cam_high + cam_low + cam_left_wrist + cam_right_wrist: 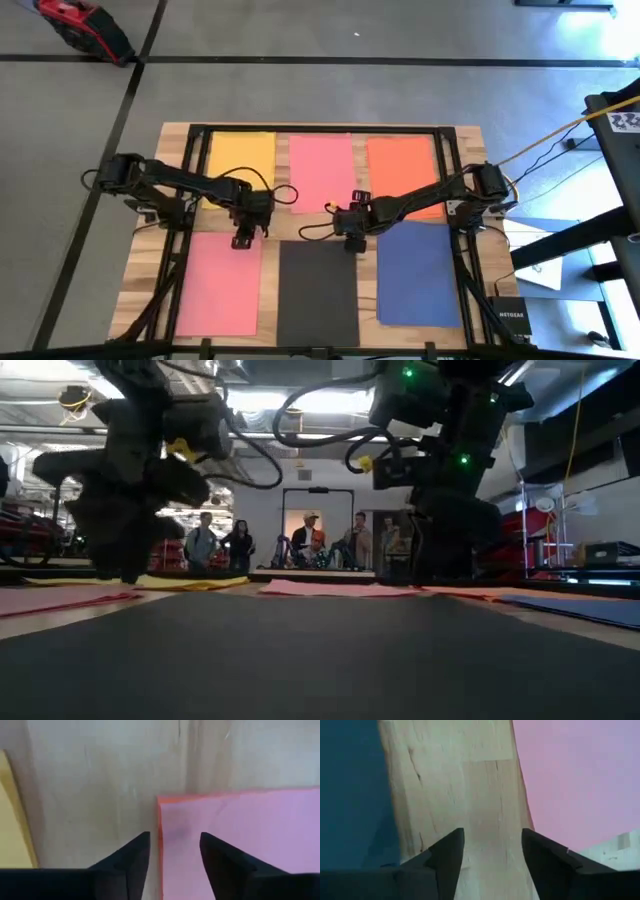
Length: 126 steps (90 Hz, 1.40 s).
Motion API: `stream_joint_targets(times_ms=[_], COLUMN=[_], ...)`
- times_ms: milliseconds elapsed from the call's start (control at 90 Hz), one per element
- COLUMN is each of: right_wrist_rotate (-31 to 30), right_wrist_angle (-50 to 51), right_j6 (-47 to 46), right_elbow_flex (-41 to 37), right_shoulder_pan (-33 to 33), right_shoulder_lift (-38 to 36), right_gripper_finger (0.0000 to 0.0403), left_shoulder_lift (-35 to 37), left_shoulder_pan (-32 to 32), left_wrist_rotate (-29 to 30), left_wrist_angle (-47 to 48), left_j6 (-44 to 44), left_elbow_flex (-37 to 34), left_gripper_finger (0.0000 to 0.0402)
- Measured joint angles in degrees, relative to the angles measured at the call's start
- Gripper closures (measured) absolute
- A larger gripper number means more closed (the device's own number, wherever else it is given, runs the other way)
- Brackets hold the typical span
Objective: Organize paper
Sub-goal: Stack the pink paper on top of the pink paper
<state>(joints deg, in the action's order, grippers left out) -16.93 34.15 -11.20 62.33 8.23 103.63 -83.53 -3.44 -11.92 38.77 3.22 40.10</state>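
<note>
- Pale wooden tabletop (275, 232) carries six sheets in two rows of three; people stand in the room well behind it.
- Left gripper (174, 851): fingers apart, nothing between them. It hangs low over the corner of the near pink sheet (222, 282), the sheet's edge running between the two fingers.
- Right gripper (492, 849): fingers apart, empty, over bare wood between the black sheet and the far pink sheet (322, 168).
- Landmark taken: black sheet (318, 294), middle of the near row. Near pink sheet lies just beside it on the left arm's side, dark blue just beside it on the right arm's side.
- Beyond the black sheet, the far row: yellow sheet (241, 160), far pink sheet, orange sheet (403, 172).
- Judgement: the left gripper appears set to take the near pink sheet by its corner. Thin paper lies flush to the wood, so one finger should press down and slide under the edge before closing; lift slowly to avoid creasing or dragging the black sheet.
</note>
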Motion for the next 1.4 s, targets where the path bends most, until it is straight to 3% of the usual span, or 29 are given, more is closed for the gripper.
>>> stream_joint_targets(times_ms=[256,378,556,700,989,1400], right_wrist_rotate=[0.01,0.0,0.0,0.0,0.01,0.02], right_wrist_angle=[0.02,0.04,0.19,0.26,0.31,0.28], right_j6=[0.72,0.72,0.66,0.66,0.63,0.63], right_elbow_flex=[0.0,0.0,0.0,0.0,0.0,0.0], right_shoulder_pan=[0.0,0.0,0.0,0.0,0.0,0.0], right_shoulder_lift=[0.0,0.0,0.0,0.0,0.0,0.0], right_gripper_finger=[0.0214,0.0214,0.0214,0.0214,0.0214,0.0214], left_shoulder_lift=[0.0,0.0,0.0,0.0,0.0,0.0], left_shoulder_pan=[0.11,0.11,0.11,0.11,1.29,1.4], left_wrist_rotate=[1.88,2.92,2.95,2.95,0.76,2.21], left_wrist_angle=[0.22,1.43,1.44,2.37,2.6,2.61], left_j6=[-0.22,0.85,3.0,3.21,1.7,-2.19], left_elbow_flex=[0.58,1.85,2.34,2.34,2.34,2.34], left_gripper_finger=[0.0247,0.029,0.0384,0.04,0.0392,0.0284])
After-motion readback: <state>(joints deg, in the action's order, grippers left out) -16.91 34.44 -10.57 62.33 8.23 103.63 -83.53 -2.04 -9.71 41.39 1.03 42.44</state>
